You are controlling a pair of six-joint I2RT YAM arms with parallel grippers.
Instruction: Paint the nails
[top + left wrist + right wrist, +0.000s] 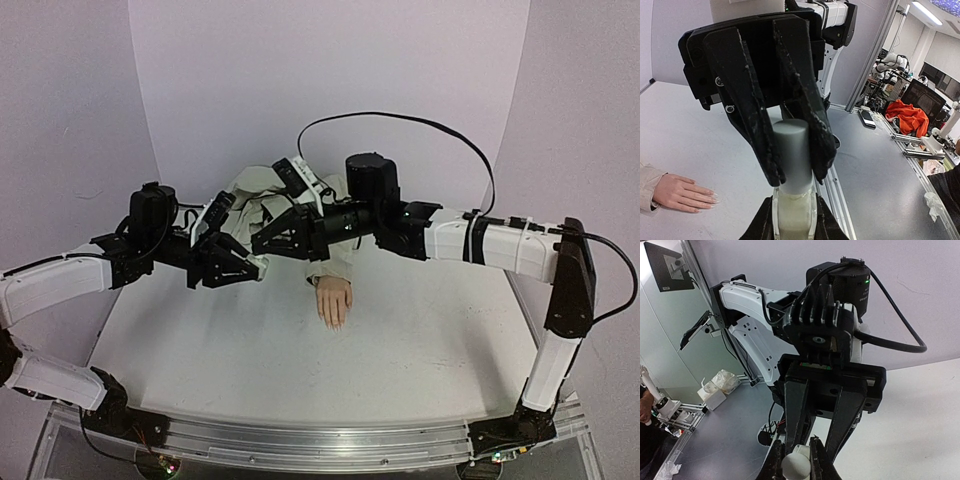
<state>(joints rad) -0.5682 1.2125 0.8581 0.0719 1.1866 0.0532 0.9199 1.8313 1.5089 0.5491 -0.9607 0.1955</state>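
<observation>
The pale mannequin hand [333,300] lies palm down on the table, its beige sleeve [335,262] running back. Its nails [714,198] are skin-coloured; the hand also shows at the left of the left wrist view [682,192]. My left gripper [246,270] is shut on the body of a small white bottle [794,216], held in the air left of the hand. My right gripper [262,246] meets it from the right and is shut on the bottle's grey-white cap [792,150]. In the right wrist view, the cap [796,468] sits between my right gripper's fingers [821,460].
The white table [420,340] has an aluminium rail [320,440] along its near edge. A pale flat wall [330,90] stands behind. The right arm's black cable [420,122] loops above the sleeve.
</observation>
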